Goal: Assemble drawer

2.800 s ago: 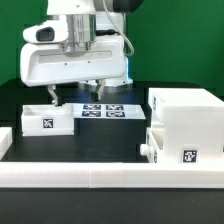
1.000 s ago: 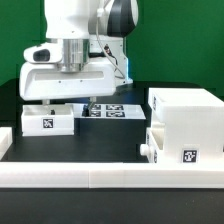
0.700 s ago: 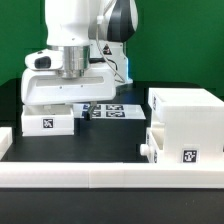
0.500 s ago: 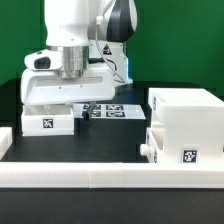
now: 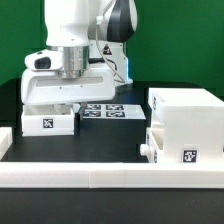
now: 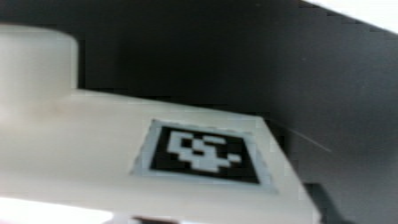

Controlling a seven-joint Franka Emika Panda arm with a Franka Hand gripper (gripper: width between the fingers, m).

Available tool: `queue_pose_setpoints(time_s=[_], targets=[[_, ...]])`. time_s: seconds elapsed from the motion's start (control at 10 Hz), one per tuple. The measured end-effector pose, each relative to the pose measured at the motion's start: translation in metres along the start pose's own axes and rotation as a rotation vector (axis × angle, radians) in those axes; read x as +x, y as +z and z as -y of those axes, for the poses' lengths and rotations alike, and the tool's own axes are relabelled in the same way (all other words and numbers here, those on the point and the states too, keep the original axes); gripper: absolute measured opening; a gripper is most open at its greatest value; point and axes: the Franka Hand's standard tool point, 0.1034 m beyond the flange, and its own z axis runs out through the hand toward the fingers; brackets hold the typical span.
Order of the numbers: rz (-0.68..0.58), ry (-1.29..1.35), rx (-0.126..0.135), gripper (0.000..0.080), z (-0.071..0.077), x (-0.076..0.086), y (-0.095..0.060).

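Note:
A small white drawer tray [image 5: 46, 122] with a square tag stands on the black table at the exterior view's left. My gripper [image 5: 65, 105] is low over the tray's right edge. Its fingers stand apart and reach down at the tray, their tips partly hidden behind it. The wrist view is filled by the tray's tagged face [image 6: 199, 150] and a round knob [image 6: 36, 60], very close and blurred. The tall white box casing [image 5: 188, 118] stands at the right, with a second knobbed tray [image 5: 150, 150] in its lower slot.
The marker board [image 5: 108, 110] lies flat behind the tray, mid table. A long low white border rail [image 5: 110, 180] runs along the front and up the left side [image 5: 6, 140]. A green wall is behind the arm.
Since 2.8 s ago the gripper has moved left and come down onto the small tray. Over the last 0.7 s only the fingers move, closing.

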Motion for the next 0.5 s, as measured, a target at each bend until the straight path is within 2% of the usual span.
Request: queue_pose_setpoints(time_s=[0.1, 0.3, 0.5], targets=[[0.000, -0.002, 0.000, 0.0040, 0.001, 0.001, 0.000], [-0.004, -0.016, -0.001, 0.0040, 0.006, 0.005, -0.002], [-0.004, -0.015, 0.004, 0.0040, 0.021, 0.018, -0.013]])
